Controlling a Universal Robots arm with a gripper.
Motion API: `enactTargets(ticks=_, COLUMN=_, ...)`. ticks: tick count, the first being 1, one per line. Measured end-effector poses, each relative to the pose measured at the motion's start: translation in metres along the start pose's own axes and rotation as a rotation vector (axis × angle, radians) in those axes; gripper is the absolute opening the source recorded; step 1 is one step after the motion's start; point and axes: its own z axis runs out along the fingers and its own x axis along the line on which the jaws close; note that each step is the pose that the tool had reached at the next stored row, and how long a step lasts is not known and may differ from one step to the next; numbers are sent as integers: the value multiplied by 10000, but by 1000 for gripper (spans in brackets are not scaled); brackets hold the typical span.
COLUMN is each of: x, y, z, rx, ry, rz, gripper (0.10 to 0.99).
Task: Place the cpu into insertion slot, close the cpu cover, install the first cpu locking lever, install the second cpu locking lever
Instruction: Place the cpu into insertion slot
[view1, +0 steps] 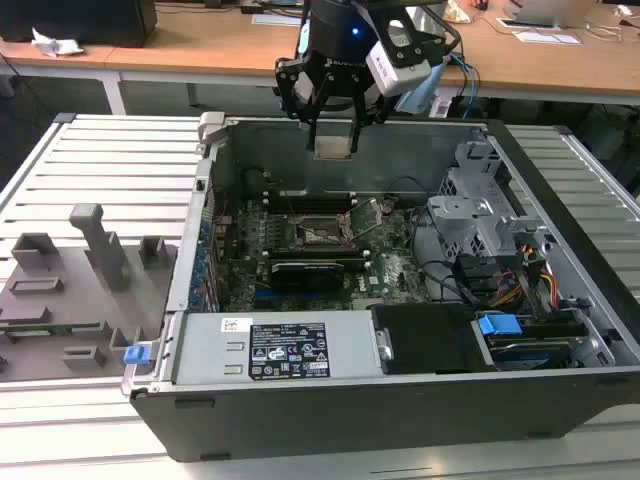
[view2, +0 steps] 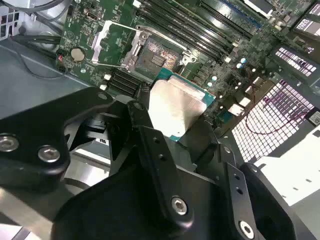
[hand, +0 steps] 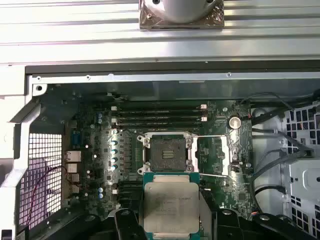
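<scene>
Wooden desks (view1: 200, 45) line the background behind a ribbed light-grey metal tabletop (view1: 110, 165) that carries an open black computer case (view1: 400, 405). Above the case's inside, the arm's black claw (view1: 333, 138) hangs clamped on the small square cpu with a dull silvery metal top (view1: 333, 148) — the chip is gripped flat by opposite edges and clear of the board, as both wrist views show. Below it, on the green motherboard (view1: 395, 265), the square insertion slot (hand: 166, 152) lies bare. The thin metal-framed cpu cover (hand: 232, 152) is swung open just beside it. Long dark memory slots (hand: 160, 116) run near the socket. At the exterior view's left, a grey moulded fixture tray (view1: 70, 300) rests on the tabletop beside the case.
</scene>
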Motion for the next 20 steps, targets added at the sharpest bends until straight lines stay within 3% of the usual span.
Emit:
enactTargets(ticks=11, x=0, y=0, z=1, rx=-4, ry=-57, rz=646, gripper=537)
enactTargets(ticks=16, x=0, y=-1, z=13, rx=14, ry=-165, rz=1837, gripper=537)
enactTargets(ticks=20, x=0, y=-2, z=16, rx=4, ry=-199, rz=2213, gripper=537)
